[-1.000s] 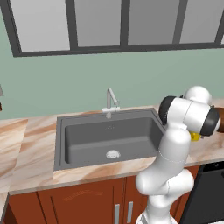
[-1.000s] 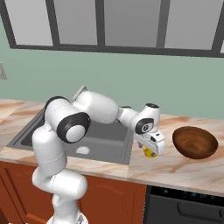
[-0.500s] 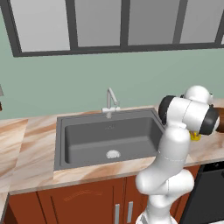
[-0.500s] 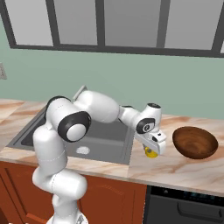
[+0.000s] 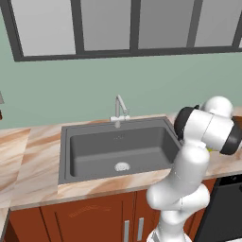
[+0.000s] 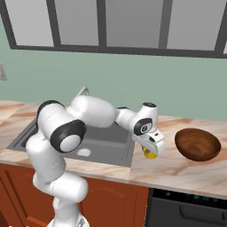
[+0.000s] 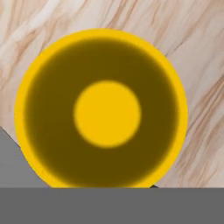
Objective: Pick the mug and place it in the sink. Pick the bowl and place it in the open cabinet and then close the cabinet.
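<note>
Hand (image 6: 151, 150) lowered over the mug (image 6: 150, 153), clamped shut on it. Mug upright on the marble table (image 6: 186, 170), just right of the sink (image 6: 113, 144), seen straight down in the hand view as a yellow ring. Bowl (image 6: 197, 144) farther right, apart from the mug, also on the table.

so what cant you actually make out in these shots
- Mug handle: right base view, the hand covers most of the mug; hand view looks straight into the mug, no handle visible.
- Gripper fingertips: hand view, not visible against the mug rim, so the hold itself is unconfirmed.
- Sink far corner: right base view, behind the arm.
</note>
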Controlling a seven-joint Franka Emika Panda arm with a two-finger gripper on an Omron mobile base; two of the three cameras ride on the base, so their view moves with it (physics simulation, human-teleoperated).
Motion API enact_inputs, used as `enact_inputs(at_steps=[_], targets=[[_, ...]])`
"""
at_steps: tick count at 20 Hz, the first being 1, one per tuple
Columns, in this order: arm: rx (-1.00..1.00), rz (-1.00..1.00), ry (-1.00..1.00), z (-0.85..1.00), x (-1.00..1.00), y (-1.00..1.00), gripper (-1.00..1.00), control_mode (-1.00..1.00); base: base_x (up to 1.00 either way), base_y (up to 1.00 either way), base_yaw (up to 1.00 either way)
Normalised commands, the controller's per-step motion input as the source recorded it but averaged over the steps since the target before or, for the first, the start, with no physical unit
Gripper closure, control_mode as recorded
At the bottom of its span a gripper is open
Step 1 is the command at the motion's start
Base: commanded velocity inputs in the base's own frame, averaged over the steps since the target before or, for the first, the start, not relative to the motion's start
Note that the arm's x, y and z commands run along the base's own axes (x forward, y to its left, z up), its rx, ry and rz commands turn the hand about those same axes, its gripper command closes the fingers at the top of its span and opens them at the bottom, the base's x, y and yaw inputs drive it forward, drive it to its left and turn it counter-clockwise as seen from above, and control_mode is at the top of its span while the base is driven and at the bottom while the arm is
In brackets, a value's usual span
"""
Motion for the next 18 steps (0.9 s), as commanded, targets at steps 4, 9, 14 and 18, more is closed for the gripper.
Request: enact_inputs(at_steps=[4, 9, 14, 18], targets=[[-0.05, 0.16, -0.20, 0.25, -0.16, 0.24, 1.00, -1.00, 0.00, 0.00, 0.00], [0.00, 0.23, -0.06, 0.56, 0.00, 0.04, 1.00, -1.00, 0.00, 0.00, 0.00], [0.00, 0.21, 0.05, 0.81, 0.00, 0.00, 1.00, -1.00, 0.00, 0.00, 0.00], [0.00, 0.16, 0.18, 0.60, 0.00, 0.00, 1.00, -1.00, 0.00, 0.00, 0.00]])
